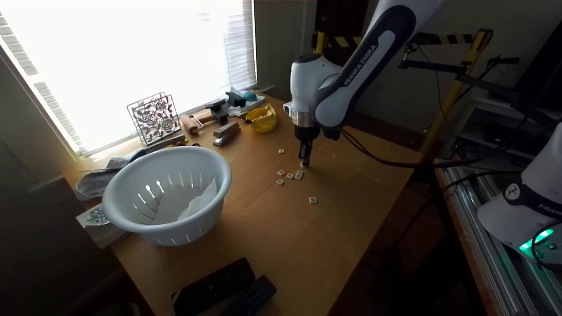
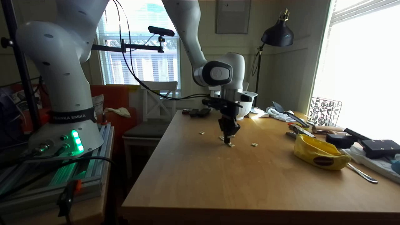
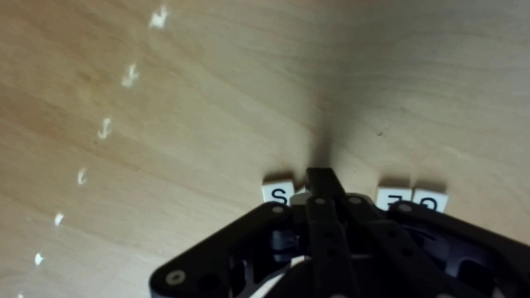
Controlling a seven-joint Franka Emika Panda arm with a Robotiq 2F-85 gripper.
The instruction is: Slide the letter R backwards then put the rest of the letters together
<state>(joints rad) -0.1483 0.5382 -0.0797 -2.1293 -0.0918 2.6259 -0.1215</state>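
The letter R (image 1: 313, 200) lies flat and apart, on the robot-base side of the table; it also shows in an exterior view (image 2: 202, 132). The rest of the letters (image 1: 281, 173) are small whitish tiles, several in a loose cluster and one (image 1: 281, 151) apart toward the window. In the wrist view, an S tile (image 3: 277, 191) lies left of the fingertips, with a white tile corner between. An E tile (image 3: 393, 196) and a G tile (image 3: 430, 199) lie side by side on the right. My gripper (image 3: 321, 171) points down, shut, its tips low at the table among the tiles; it shows in both exterior views (image 1: 305, 163) (image 2: 227, 141).
A white colander (image 1: 167, 193) stands on the table beyond the letters. Black remotes (image 1: 219, 285) lie at one end. A yellow object (image 1: 262, 118), a stapler (image 1: 226, 133) and a metal napkin holder (image 1: 153, 117) stand along the window side.
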